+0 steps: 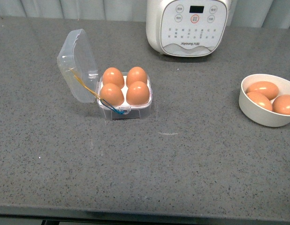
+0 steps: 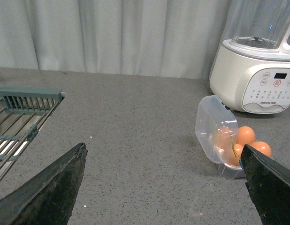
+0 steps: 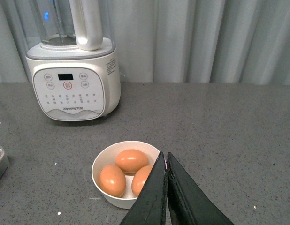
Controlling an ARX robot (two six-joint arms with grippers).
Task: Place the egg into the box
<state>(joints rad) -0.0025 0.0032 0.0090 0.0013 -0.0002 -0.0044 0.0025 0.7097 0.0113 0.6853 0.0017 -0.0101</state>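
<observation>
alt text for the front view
A clear plastic egg box, lid open, holds four brown eggs on a grey countertop. A white bowl with three more eggs sits to its right; a white blender base stands behind.

Blender (image 1: 187, 28) cropped at top edge, bowl (image 1: 257, 119) clipped at right, one bowl egg (image 3: 141, 182) partly behind right gripper (image 3: 165, 158) in right wrist view

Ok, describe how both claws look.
The left claw has two matte black wedge-shaped fingers with a grainy surface. The right claw has the same black tapered fingers. No cables, markings or arm links show.
</observation>
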